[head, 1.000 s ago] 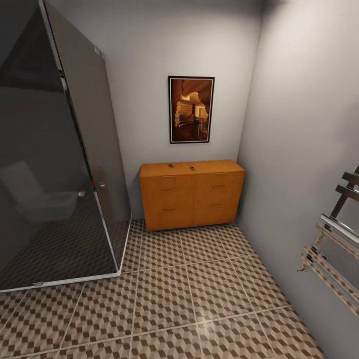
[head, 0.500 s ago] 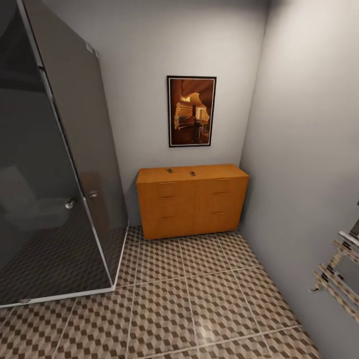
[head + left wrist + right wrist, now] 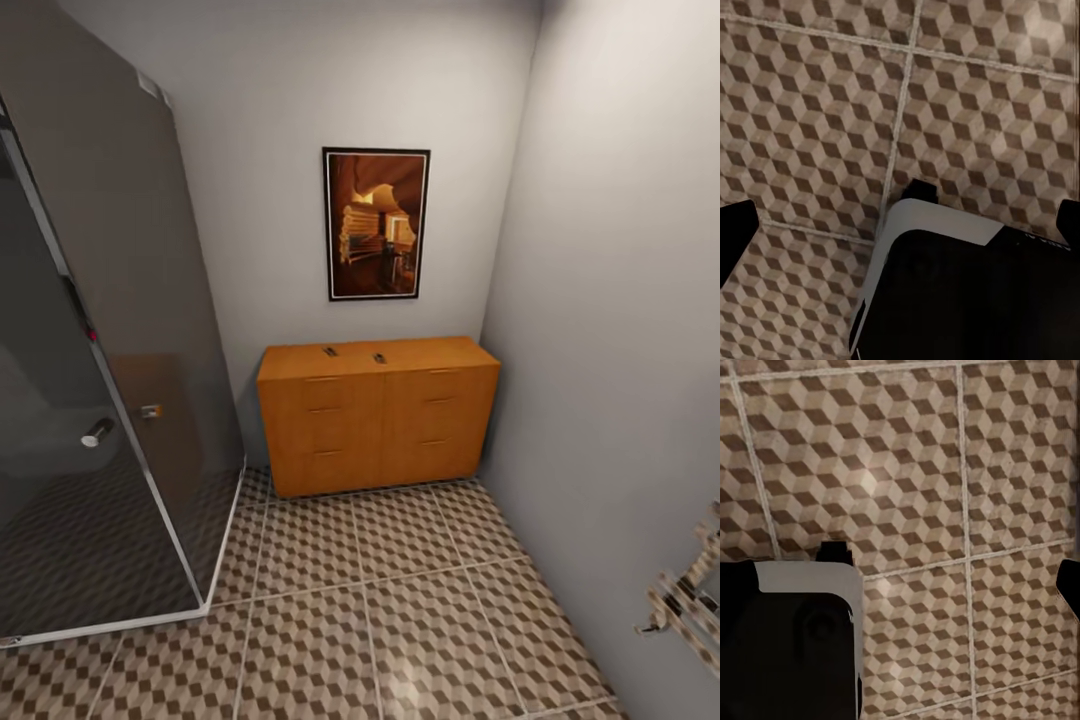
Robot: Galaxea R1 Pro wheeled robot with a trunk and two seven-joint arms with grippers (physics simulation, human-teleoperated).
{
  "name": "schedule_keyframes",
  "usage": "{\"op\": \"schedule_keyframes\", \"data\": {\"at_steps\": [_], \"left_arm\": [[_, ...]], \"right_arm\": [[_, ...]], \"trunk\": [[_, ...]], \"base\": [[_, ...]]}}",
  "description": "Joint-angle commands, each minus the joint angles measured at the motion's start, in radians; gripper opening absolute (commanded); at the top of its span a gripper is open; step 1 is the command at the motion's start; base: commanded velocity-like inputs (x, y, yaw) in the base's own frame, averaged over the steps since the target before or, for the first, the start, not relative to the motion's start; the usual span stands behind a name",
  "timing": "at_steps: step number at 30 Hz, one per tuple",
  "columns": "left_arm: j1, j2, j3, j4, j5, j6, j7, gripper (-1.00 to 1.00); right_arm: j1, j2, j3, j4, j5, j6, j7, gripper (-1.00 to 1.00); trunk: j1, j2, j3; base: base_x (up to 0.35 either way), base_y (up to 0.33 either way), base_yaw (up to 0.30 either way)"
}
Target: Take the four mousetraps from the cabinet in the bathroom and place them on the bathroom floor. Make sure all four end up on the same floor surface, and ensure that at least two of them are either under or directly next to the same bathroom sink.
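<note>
Head view: orange-brown cabinet point(image 3: 378, 415) against the far wall, in the corner where the far wall meets the right wall. Two columns of drawers, all closed, wooden bar handles matching the fronts. Two small dark objects on the cabinet top, near its rear middle, one point(image 3: 329, 351) left of the other point(image 3: 379, 357), apart from each other; probably mousetraps, too small to confirm boards or red marks. Other two not made out.

Framed picture point(image 3: 376, 223) hung on the far wall directly above the cabinet, dark frame, warm brown interior scene. Glass shower enclosure point(image 3: 110, 330) at left, smoked panels, chrome handle on its door; near-right edge of enclosure ends just left of the cabinet. Chrome towel rail point(image 3: 690, 595) on the right wall, near right, partly cut off by the frame edge.

Bathroom floor point(image 3: 400, 600) of cube-patterned tiles, brown, beige and white, pale grout, running from the cabinet foot to the near edge.

Left wrist view: left gripper point(image 3: 900, 217) aimed down at the tiled floor, dark fingertips at opposite edges of frame, spread wide, nothing between them; white-edged black robot body beneath. Right wrist view: right gripper point(image 3: 904, 574) likewise pointed at the tiles, tips wide apart, holding nothing. Both grippers well apart from the cabinet and the objects on it.
</note>
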Motion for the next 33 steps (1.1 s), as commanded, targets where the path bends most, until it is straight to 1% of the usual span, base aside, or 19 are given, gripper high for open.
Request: {"op": "schedule_keyframes", "data": {"at_steps": [1, 33], "left_arm": [[-0.001, 0.0, 0.002, 0.001, 0.004, 0.001, 0.002, 1.0], [-0.001, 0.0, 0.002, 0.001, 0.003, 0.001, 0.002, 1.0]], "right_arm": [[-0.001, 0.0, 0.009, 0.001, -0.009, 0.003, -0.002, 1.0], [-0.001, 0.0, 0.009, 0.001, -0.009, 0.003, -0.002, 1.0]], "trunk": [[0.001, -0.002, -0.002], [0.001, -0.002, -0.002]], "base": [[0.328, -0.16, 0.0], [0.303, -0.202, 0.0]]}}
